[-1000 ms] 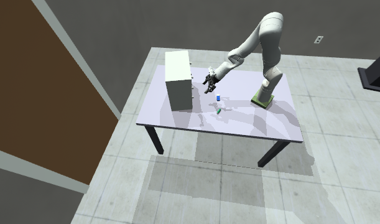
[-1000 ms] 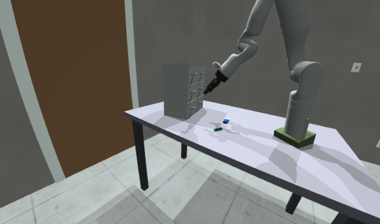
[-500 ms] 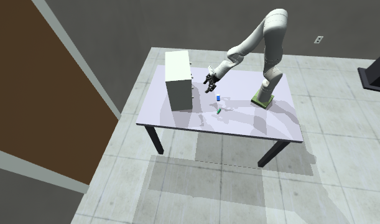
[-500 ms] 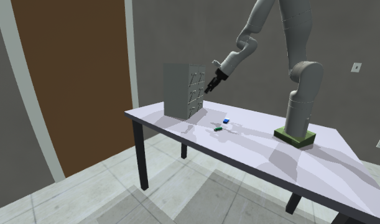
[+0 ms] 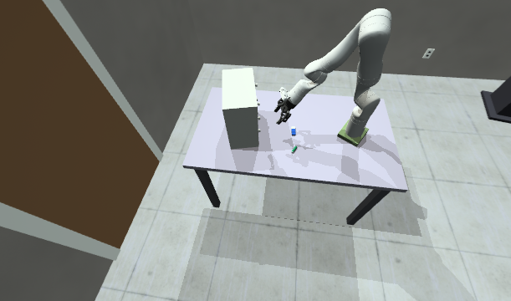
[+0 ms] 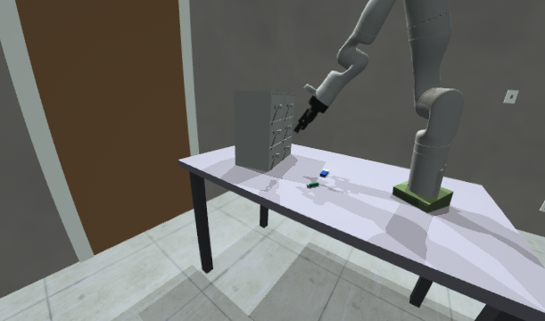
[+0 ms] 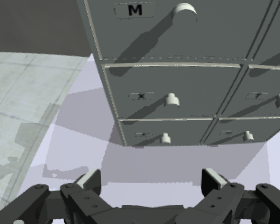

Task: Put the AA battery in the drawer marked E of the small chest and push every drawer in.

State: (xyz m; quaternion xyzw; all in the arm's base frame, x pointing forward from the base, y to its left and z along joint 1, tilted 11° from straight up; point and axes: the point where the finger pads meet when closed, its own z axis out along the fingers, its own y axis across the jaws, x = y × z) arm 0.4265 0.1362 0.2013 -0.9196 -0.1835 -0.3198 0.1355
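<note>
The grey chest (image 5: 243, 127) (image 6: 252, 129) stands upright at the left of the table, its drawers all looking pushed in. In the wrist view the drawer marked M (image 7: 216, 42) is at the top left, with a drawer that seems marked X (image 7: 196, 97) below it. The other labels are too small or out of frame; I cannot read an E. The green AA battery (image 5: 294, 149) (image 6: 313, 185) lies on the table in front of the chest. My gripper (image 5: 278, 116) (image 6: 296, 130) (image 7: 151, 180) is open and empty, above the table and a little out from the chest's front.
A small blue and white block (image 5: 293, 131) (image 6: 324, 173) lies near the battery, on its far side. The table (image 5: 322, 169) (image 6: 357, 223) also bears the arm's green base (image 5: 347, 138) (image 6: 408, 196) at the right. Round knobs (image 7: 172, 101) (image 7: 184, 12) stick out from the drawer fronts.
</note>
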